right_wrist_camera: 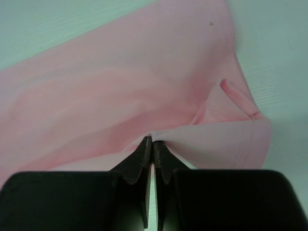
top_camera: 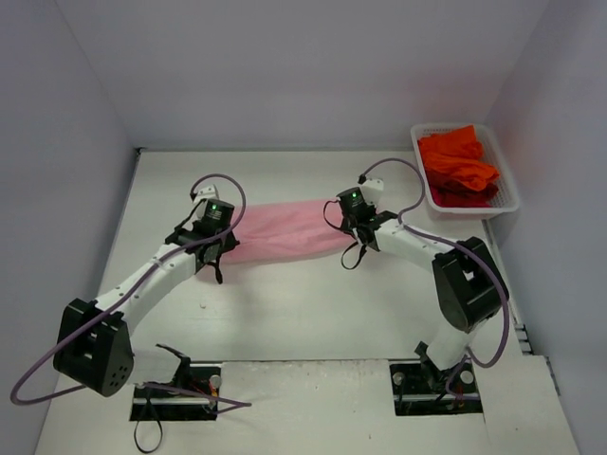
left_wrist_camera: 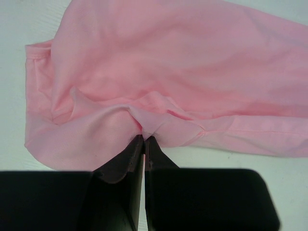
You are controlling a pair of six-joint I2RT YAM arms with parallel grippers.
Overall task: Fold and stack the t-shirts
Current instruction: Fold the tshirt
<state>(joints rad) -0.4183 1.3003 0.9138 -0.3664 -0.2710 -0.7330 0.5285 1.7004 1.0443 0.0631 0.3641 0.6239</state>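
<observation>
On the white tabletop (top_camera: 313,313), the pink t-shirt (top_camera: 285,232) is spread at frame centre. Its ends are clamped by the left gripper (left_wrist_camera: 144,138) and the right gripper (right_wrist_camera: 153,141).

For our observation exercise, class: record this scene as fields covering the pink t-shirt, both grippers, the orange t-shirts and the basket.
pink t-shirt: stretched between both grippers over the table
left gripper: shut on the pink t-shirt's edge
right gripper: shut on its opposite end
orange t-shirts: piled in the basket
basket: white, far right of table
</observation>
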